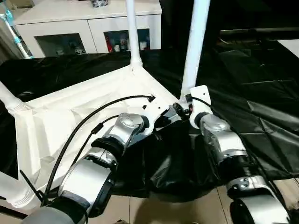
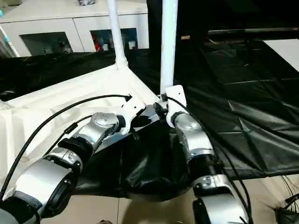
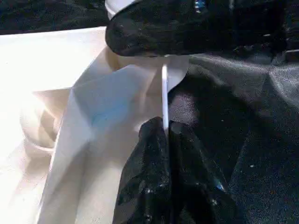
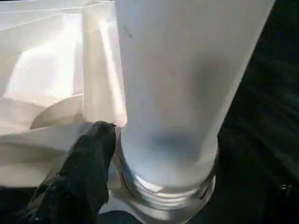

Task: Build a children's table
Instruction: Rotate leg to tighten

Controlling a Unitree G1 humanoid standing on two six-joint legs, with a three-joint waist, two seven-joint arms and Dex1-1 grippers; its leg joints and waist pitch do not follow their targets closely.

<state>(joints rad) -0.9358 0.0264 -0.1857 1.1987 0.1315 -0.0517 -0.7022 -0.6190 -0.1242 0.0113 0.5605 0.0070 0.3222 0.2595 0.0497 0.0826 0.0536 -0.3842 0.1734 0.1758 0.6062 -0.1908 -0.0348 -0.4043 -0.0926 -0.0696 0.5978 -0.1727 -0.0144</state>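
The white table top (image 1: 60, 126) lies upside down on the black-covered work table (image 1: 261, 98). White legs stand in its corner sockets: a far leg (image 1: 131, 32), a near right leg (image 1: 195, 46), and stubs of two more at the left edge (image 1: 8, 100) and lower left (image 1: 11, 189). My left gripper (image 3: 164, 128) is shut on the thin raised rim (image 3: 164, 88) of the top, just beside the near right socket. My right gripper (image 1: 185, 110) sits against the base of the near right leg (image 4: 182, 93), where a threaded collar (image 4: 163, 196) meets the socket.
A white glass-door cabinet (image 1: 88, 28) stands behind the work table. The black cover hangs in folds over the table's near edge (image 1: 163, 168), with tiled floor (image 1: 168, 210) below. A blue-handled item (image 1: 11, 28) leans at the far left.
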